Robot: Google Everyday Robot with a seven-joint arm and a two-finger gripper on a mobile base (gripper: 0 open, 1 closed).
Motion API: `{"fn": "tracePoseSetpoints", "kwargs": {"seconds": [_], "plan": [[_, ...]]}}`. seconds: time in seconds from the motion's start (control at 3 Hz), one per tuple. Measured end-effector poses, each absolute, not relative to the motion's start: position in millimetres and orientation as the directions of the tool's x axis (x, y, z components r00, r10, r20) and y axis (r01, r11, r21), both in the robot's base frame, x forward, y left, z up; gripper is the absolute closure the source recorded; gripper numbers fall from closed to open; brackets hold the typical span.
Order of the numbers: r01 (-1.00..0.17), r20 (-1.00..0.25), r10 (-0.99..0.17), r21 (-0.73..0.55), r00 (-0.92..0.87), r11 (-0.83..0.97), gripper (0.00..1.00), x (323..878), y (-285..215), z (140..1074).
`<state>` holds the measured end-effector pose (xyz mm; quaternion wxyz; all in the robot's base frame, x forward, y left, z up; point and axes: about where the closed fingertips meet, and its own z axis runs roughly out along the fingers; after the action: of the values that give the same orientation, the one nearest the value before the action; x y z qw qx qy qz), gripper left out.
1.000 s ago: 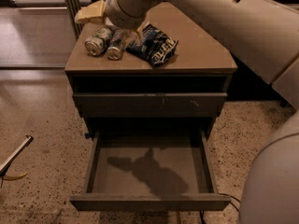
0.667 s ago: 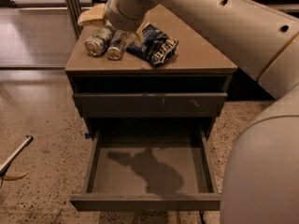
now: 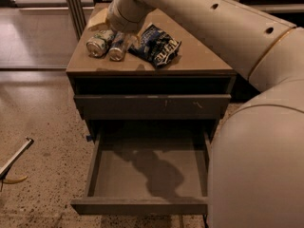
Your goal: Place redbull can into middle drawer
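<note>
The gripper still hovers at the redbull can (grip hidden), middle drawer open.

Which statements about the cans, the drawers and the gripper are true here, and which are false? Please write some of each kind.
1. The redbull can lies on its side on the cabinet top. True.
2. The middle drawer is closed. False: it is pulled open.
3. The gripper is down inside the drawer. False: it is at the cans on the cabinet top.
4. A blue snack bag lies on the cabinet top too. True.
5. The green-and-white can stands upright. False: it lies on its side beside the redbull can.
</note>
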<state>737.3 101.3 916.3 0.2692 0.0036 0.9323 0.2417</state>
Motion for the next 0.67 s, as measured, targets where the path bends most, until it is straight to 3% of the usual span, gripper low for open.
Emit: {"fn": "tracePoseSetpoints", "kwargs": {"seconds": [0.33,0.67], "plan": [[-0.119,-0.502,0.139,0.448,-0.854,0.886,0.41,746.4,102.2,911.4],[-0.124,-0.497,0.133,0.449,-0.857,0.885,0.55,751.6,108.4,906.1]]}}
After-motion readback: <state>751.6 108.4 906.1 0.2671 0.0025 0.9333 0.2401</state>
